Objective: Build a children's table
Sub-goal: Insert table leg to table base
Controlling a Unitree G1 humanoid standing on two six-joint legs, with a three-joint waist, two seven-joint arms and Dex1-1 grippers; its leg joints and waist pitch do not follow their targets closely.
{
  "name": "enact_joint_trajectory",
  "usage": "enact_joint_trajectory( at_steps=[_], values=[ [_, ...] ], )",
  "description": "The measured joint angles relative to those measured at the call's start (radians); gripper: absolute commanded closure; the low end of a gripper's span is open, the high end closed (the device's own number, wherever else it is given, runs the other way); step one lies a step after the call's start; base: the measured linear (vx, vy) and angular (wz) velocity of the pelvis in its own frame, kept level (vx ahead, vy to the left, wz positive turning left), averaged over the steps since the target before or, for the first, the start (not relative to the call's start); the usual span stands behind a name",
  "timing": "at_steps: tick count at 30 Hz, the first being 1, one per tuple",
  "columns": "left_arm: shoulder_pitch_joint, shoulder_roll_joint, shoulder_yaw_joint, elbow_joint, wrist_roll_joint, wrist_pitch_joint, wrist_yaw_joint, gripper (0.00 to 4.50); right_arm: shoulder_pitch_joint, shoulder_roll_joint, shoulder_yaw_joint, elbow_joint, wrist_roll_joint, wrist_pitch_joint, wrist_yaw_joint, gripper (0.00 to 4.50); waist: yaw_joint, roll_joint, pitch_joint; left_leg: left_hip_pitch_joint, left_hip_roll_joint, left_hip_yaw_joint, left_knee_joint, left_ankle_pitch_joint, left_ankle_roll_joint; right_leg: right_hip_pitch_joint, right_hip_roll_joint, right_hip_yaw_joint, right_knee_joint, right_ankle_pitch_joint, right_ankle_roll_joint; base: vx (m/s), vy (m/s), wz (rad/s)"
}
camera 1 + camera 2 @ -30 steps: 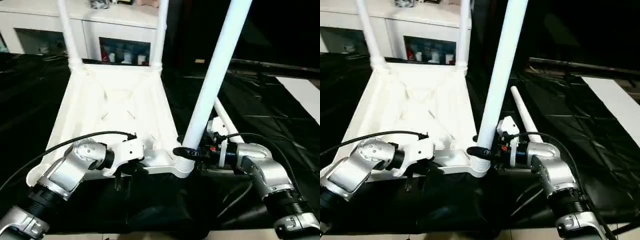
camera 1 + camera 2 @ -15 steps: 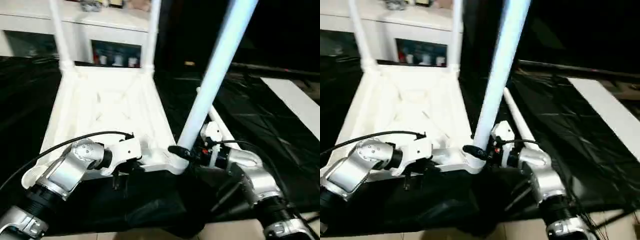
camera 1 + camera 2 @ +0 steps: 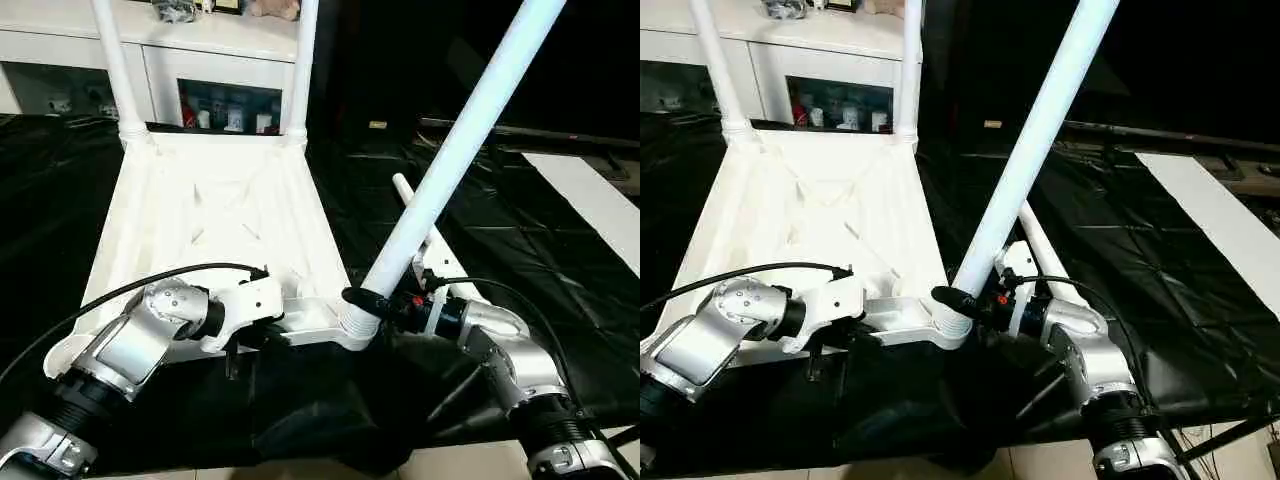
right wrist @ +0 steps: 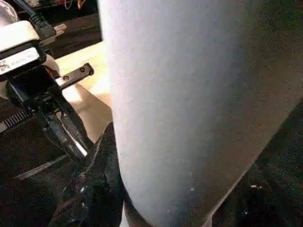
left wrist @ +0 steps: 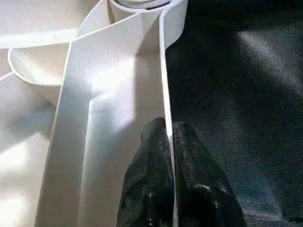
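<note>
black sheet (image 3: 520, 240) before white cabinet (image 3: 215, 60)

light: bright overhead | glare: tabletop (image 3: 215, 215) | wrist views: soft-focus

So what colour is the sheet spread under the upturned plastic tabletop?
Black; the crinkled sheet under the white ribbed tabletop shows best in the left eye view.
</note>
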Motion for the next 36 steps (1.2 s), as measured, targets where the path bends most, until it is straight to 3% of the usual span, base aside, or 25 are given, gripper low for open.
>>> enact_joint_trajectory(
  at_steps=[6,14,20,26,31,36],
  values=[
    [0.000,-0.006,-0.001,0.000,0.000,-0.001,-0.006,4.50,-0.028,-0.047,0.057,-0.003,-0.046,-0.041,0.061,2.64,0.004,0.000,-0.001,0.000,-0.001,0.000,0.000,0.000,0.000,0.001,0.000,0.001,0.000,0.000,0.000,0.000,0.000,0.00],
    [0.000,0.001,-0.008,-0.001,-0.001,-0.032,-0.036,4.50,-0.050,-0.074,0.090,0.009,-0.078,-0.089,0.138,2.64,0.007,-0.003,-0.003,-0.001,-0.002,0.001,-0.001,-0.001,0.002,0.001,0.000,0.006,0.005,0.000,0.000,0.000,0.000,0.00],
    [-0.004,0.018,-0.009,0.019,-0.001,-0.072,-0.063,4.50,-0.078,-0.060,0.092,0.103,-0.077,-0.188,0.199,2.64,0.004,-0.009,-0.009,0.001,-0.002,0.001,-0.003,-0.001,0.001,0.001,0.000,0.006,0.011,0.000,0.000,0.000,0.000,0.00],
    [-0.023,0.040,-0.014,0.062,0.000,-0.108,-0.098,4.50,-0.122,-0.015,0.092,0.245,-0.077,-0.308,0.215,2.64,-0.008,-0.016,-0.014,0.011,-0.002,0.000,-0.003,-0.007,-0.005,0.002,0.000,0.005,0.014,0.000,0.000,0.000,0.000,0.00],
    [-0.044,0.052,-0.024,0.091,0.008,-0.123,-0.103,4.50,-0.153,0.014,0.092,0.337,-0.077,-0.379,0.203,2.64,-0.019,-0.015,-0.015,0.013,-0.002,-0.017,-0.003,-0.013,-0.009,0.008,0.001,-0.011,0.004,0.000,0.000,0.000,0.000,0.00],
    [-0.049,0.060,-0.021,0.112,0.019,-0.126,-0.103,4.50,-0.183,0.050,0.094,0.420,-0.077,-0.403,0.150,2.64,-0.040,-0.013,-0.014,0.022,0.002,-0.033,-0.005,-0.014,-0.010,0.027,0.001,-0.040,-0.009,-0.010,-0.012,0.000,0.000,0.00]
  ],
)
